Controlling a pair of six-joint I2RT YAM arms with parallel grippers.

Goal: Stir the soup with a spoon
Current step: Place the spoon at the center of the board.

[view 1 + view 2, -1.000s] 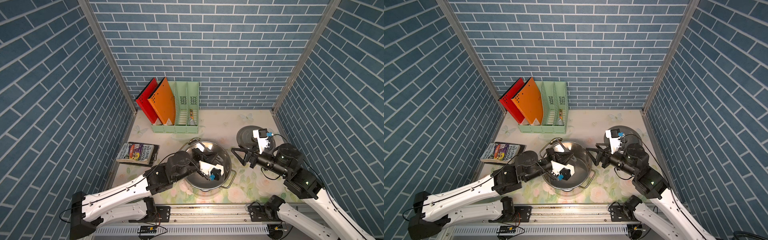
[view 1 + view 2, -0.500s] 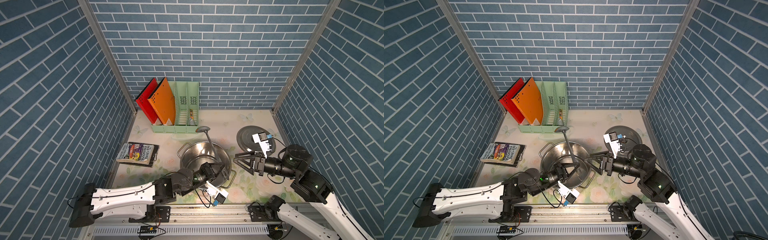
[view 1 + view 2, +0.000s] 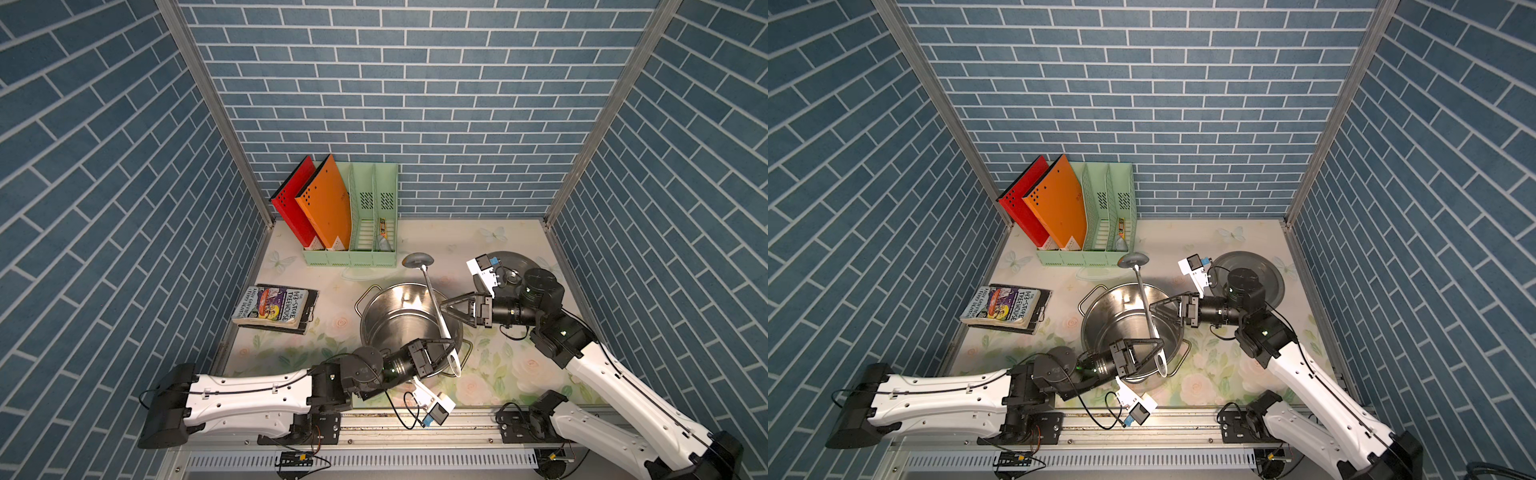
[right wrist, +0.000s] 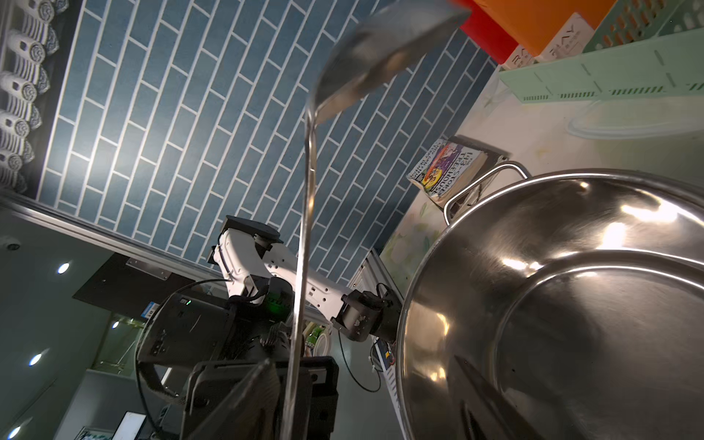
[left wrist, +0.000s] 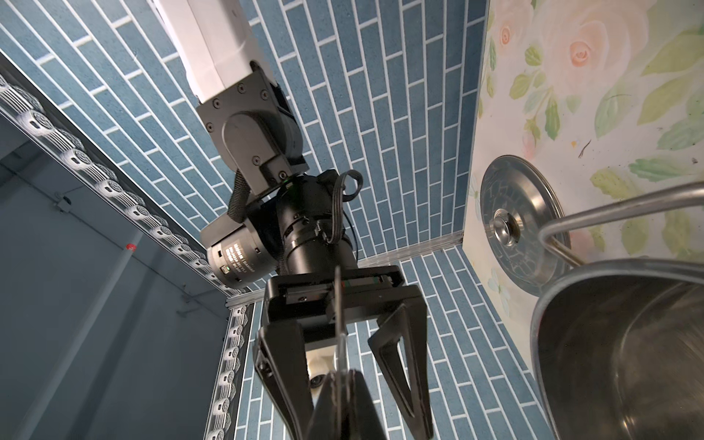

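Pinches the spoon (image 3: 432,297) low on its handle with the left hand (image 3: 448,354), pressed together on it over the pot's (image 3: 376,332) near rim. Holds it upended and tilted, bowl high past the far rim, handle slanting across the pot's mouth. Brackets the mid-handle with the right hand (image 3: 444,304), fingers spread wide on either side, apart from it.
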